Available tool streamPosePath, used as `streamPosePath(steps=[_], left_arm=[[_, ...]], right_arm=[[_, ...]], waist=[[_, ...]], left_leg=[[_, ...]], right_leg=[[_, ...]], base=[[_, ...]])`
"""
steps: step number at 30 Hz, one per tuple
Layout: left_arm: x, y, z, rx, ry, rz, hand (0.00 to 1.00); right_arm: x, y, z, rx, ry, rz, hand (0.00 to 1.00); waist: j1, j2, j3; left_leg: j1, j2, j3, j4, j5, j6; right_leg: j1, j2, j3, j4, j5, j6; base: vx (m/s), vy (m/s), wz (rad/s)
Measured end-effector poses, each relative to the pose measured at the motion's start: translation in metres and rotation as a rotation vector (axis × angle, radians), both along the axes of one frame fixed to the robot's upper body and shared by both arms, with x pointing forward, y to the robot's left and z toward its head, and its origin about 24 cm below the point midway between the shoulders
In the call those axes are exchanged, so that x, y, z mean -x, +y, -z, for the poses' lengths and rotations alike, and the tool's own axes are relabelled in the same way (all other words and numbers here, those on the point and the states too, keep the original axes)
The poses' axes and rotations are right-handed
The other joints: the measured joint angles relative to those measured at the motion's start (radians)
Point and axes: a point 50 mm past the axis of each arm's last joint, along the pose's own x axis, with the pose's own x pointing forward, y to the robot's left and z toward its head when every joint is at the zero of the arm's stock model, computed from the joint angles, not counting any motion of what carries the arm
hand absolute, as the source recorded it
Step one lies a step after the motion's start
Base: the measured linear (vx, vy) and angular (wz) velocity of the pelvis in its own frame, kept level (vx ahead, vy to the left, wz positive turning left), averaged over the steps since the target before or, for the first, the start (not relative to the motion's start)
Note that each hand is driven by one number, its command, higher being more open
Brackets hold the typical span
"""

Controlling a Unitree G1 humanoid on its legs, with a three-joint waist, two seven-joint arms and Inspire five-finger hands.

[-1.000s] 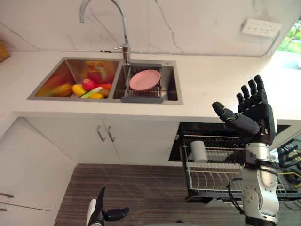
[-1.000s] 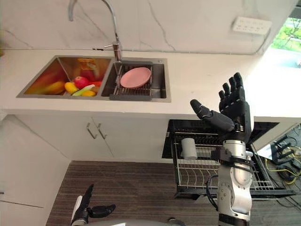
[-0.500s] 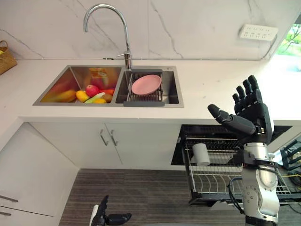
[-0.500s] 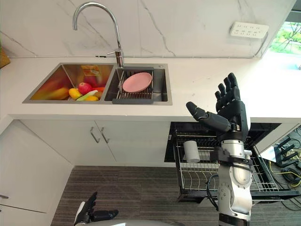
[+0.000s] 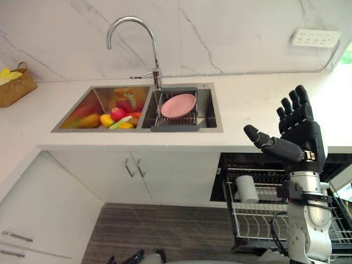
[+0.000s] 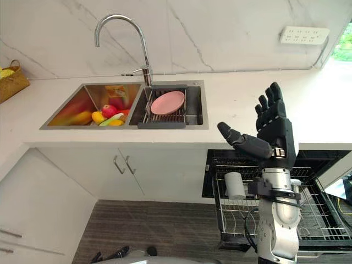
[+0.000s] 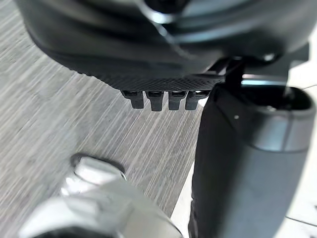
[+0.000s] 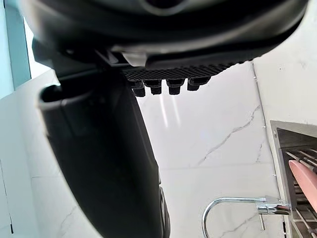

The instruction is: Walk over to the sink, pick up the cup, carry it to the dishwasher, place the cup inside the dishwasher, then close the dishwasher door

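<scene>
Your right hand (image 6: 276, 135) is raised, empty, before the counter (image 6: 236, 104), fingers straight and thumb spread wide. The white cup (image 6: 235, 185) stands in the pulled-out dishwasher rack (image 6: 319, 215). Lower that hand carelessly and the thumb may snag the wires or topple the cup, and an off-centre push could jam the rack. Your left hand (image 7: 148, 64) hangs low, fingers straight.

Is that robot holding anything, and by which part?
Nothing. The right hand is raised, open and empty; the left hand is open too.
</scene>
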Motion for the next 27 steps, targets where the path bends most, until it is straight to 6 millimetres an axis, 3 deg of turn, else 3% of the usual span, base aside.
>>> streamPosePath(steps=[1,5,6,8,9,11,12,13,14,15,16,17,18,20,22,27], left_arm=[[-0.001,0.003,0.0,-0.005,0.001,0.0,1.0],[-0.005,0.009,0.0,0.004,0.033,0.018,1.0],[-0.002,0.009,0.001,0.019,0.048,0.023,1.0],[0.003,0.008,0.002,0.029,0.07,0.027,1.0],[0.004,0.008,0.002,0.029,0.085,0.057,1.0],[-0.001,0.012,0.001,0.02,0.085,0.085,1.0],[-0.011,0.015,-0.001,0.011,0.063,0.096,1.0],[-0.019,0.015,-0.001,0.007,0.047,0.104,1.0],[-0.02,0.016,-0.002,0.005,0.043,0.108,1.0],[-0.02,0.016,-0.002,-0.001,0.047,0.126,1.0],[-0.021,0.013,-0.001,0.004,0.051,0.138,1.0],[-0.024,0.003,0.001,0.02,0.051,0.159,1.0],[-0.027,0.002,0.0,0.015,0.033,0.181,1.0],[-0.034,0.001,-0.001,0.005,0.009,0.19,1.0],[-0.035,0.002,-0.002,-0.01,0.012,0.191,1.0],[-0.038,-0.001,-0.001,-0.036,0.031,0.209,1.0]], right_arm=[[-0.001,0.004,0.001,-0.002,0.0,-0.017,1.0],[0.001,0.008,0.006,-0.013,0.015,-0.037,1.0],[0.0,0.012,0.007,-0.024,0.017,-0.05,1.0],[-0.001,0.017,0.007,-0.024,0.019,-0.073,1.0],[-0.002,0.021,0.008,-0.025,0.018,-0.093,1.0],[-0.003,0.024,0.006,-0.023,0.01,-0.107,1.0],[-0.003,0.025,0.005,-0.02,0.001,-0.112,1.0],[-0.003,0.026,0.005,-0.018,0.0,-0.123,1.0],[-0.004,0.028,0.006,-0.016,0.002,-0.133,1.0],[-0.003,0.031,0.007,-0.014,0.007,-0.153,1.0],[-0.003,0.032,0.008,-0.008,0.005,-0.16,1.0],[-0.002,0.03,0.011,0.008,0.02,-0.164,1.0],[0.0,0.03,0.014,0.003,0.034,-0.159,1.0],[0.0,0.026,0.016,0.006,0.043,-0.148,1.0],[-0.001,0.024,0.018,0.011,0.051,-0.147,1.0],[-0.003,0.026,0.011,0.028,0.021,-0.171,1.0]], waist=[[0.003,-0.007,-0.001],[-0.007,-0.043,-0.005],[-0.005,-0.055,0.002],[-0.005,-0.055,0.003],[-0.01,-0.051,0.002],[-0.024,-0.044,-0.002],[-0.024,-0.043,-0.002],[-0.024,-0.041,0.0],[-0.026,-0.042,-0.001],[-0.031,-0.058,-0.009],[-0.037,-0.064,-0.009],[-0.035,-0.031,-0.008],[-0.027,-0.022,-0.012],[-0.031,-0.021,-0.011],[-0.022,-0.023,-0.015],[-0.02,-0.007,-0.013]], left_leg=[[-0.009,0.0,0.02,0.057,-0.053,0.013],[0.051,-0.052,0.07,0.031,-0.106,0.05],[0.13,-0.065,0.108,-0.045,-0.103,0.062],[0.193,-0.065,0.132,-0.101,-0.092,0.079],[0.243,-0.06,0.146,-0.147,-0.09,0.079],[0.272,-0.038,0.144,-0.182,-0.089,0.078],[0.28,-0.018,0.134,-0.194,-0.089,0.077],[0.291,-0.002,0.129,-0.196,-0.089,0.076],[0.301,0.001,0.126,-0.195,-0.09,0.075],[0.324,-0.01,0.116,-0.183,-0.099,0.06],[0.336,-0.014,0.103,-0.163,-0.112,0.043],[0.335,0.023,0.067,-0.121,-0.134,0.034],[0.335,0.02,0.024,-0.152,-0.145,0.027],[0.316,0.016,-0.009,-0.24,-0.132,0.031],[0.322,0.015,-0.02,-0.261,-0.074,0.018],[0.342,0.002,-0.028,-0.265,-0.047,0.023]], right_leg=[[0.005,-0.008,0.031,0.006,-0.006,0.007],[-0.049,-0.051,0.084,0.161,0.003,0.019],[-0.132,-0.056,0.083,0.34,0.058,0.033],[-0.178,-0.054,0.074,0.445,0.112,0.03],[-0.214,-0.039,0.061,0.525,0.126,0.032],[-0.291,0.013,0.01,0.589,0.076,0.016],[-0.357,0.053,-0.049,0.58,0.038,-0.006],[-0.402,0.077,-0.112,0.514,0.021,-0.037],[-0.413,0.087,-0.14,0.454,0.023,-0.048],[-0.399,0.1,-0.177,0.267,0.119,-0.078],[-0.386,0.104,-0.173,0.223,0.167,-0.09],[-0.333,0.134,-0.18,0.181,0.177,-0.102],[-0.298,0.154,-0.171,0.134,0.182,-0.108],[-0.264,0.17,-0.169,0.1,0.182,-0.109],[-0.237,0.183,-0.155,0.066,0.185,-0.104],[-0.114,0.173,-0.167,-0.134,0.264,-0.073]], base=[[0.25,0.261,-0.59],[0.25,0.191,-0.31],[0.32,0.161,-0.55],[0.26,0.106,-0.53],[0.32,0.067,-0.31],[0.3,0.005,-0.14],[0.29,-0.083,-0.12],[0.29,-0.101,-0.14],[0.33,-0.127,-0.12],[0.37,-0.139,-0.07],[0.4,-0.132,-0.09],[0.37,-0.109,-0.22],[0.28,-0.093,-0.27],[0.19,-0.086,-0.21],[0.13,-0.016,-0.19],[0.09,0.074,0.07]])
